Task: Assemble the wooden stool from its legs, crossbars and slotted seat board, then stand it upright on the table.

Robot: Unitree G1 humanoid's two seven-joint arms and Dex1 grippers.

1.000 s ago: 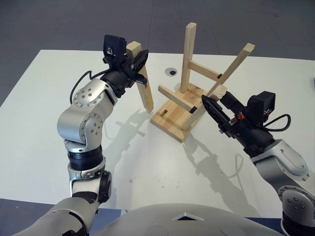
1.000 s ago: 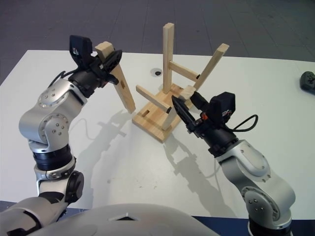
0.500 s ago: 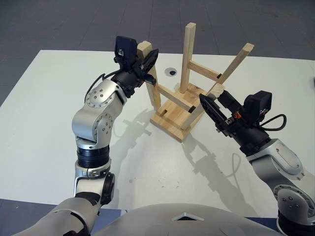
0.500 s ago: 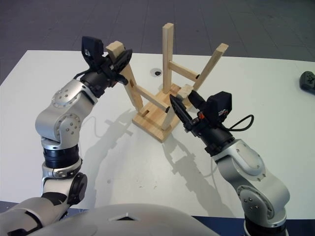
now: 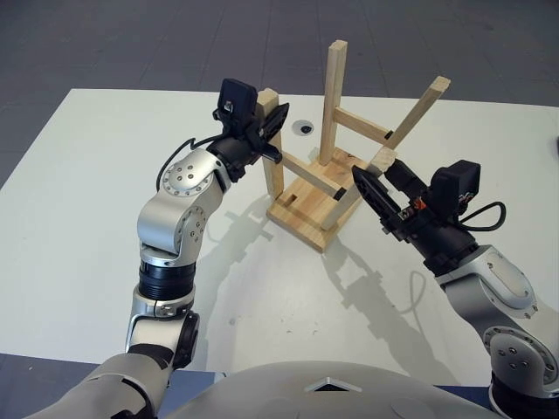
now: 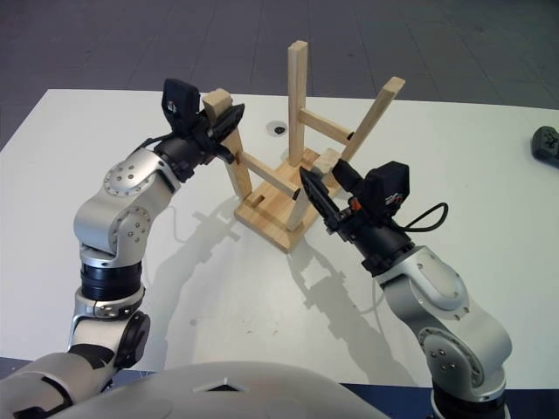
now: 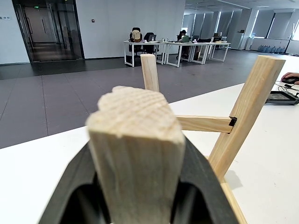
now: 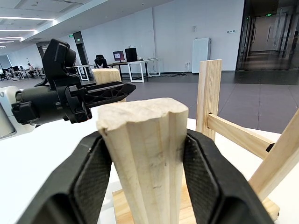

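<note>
- The seat board [image 5: 306, 225] lies underside up on the table [image 5: 87, 218], middle-far. The far leg [image 5: 333, 96] and the tilted right leg [image 5: 419, 109] stand in it, joined by a crossbar [image 5: 362, 127].
- My left claw [image 5: 275, 122] is clamped on the top of the left leg [image 5: 275, 175], whose foot is at the board's left corner.
- My right claw [image 5: 374, 175] is clamped on the near leg [image 5: 345, 205], bracing it.
- A lower crossbar [image 5: 307, 175] runs between those two legs.
- I reckon this is the last leg being seated.
- Next I need the foot square over its slot and the crossbar end lined up. Then I press straight down while my right claw holds firm.
</note>
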